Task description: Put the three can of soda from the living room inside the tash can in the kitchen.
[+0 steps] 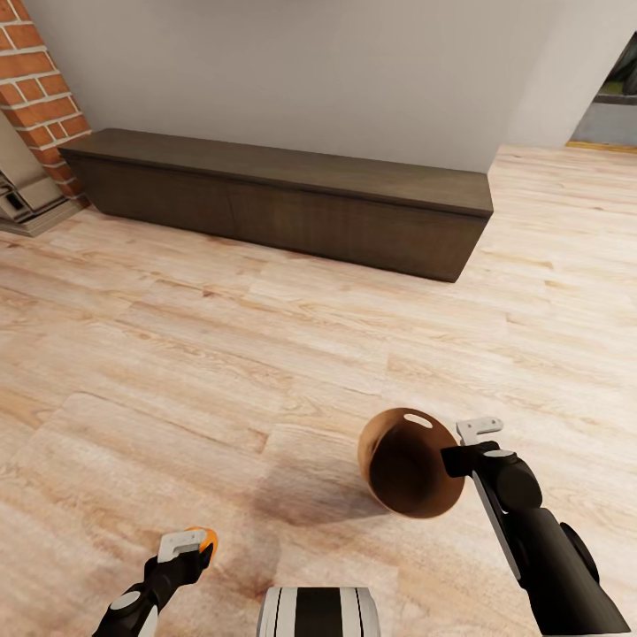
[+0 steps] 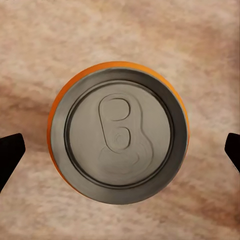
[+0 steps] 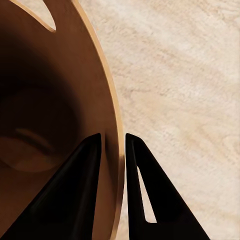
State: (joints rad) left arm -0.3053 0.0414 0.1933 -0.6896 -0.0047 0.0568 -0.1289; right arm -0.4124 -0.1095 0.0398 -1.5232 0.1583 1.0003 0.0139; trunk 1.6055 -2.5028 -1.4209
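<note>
Orange soda can (image 2: 118, 132), gray pull-tab top.

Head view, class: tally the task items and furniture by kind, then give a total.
Orange soda can: 1
Brown trash can: 1
Dark wood bench cabinet: 1
Total: 3

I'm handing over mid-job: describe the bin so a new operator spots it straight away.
Start at the long dark wood bench against the pale wall, then come across the light plank floor toward the robot. The round tan-brown bin hangs tilted at the right gripper, jaws pinching its rim. Its dark inside and oval hand slot mark it out.
</note>
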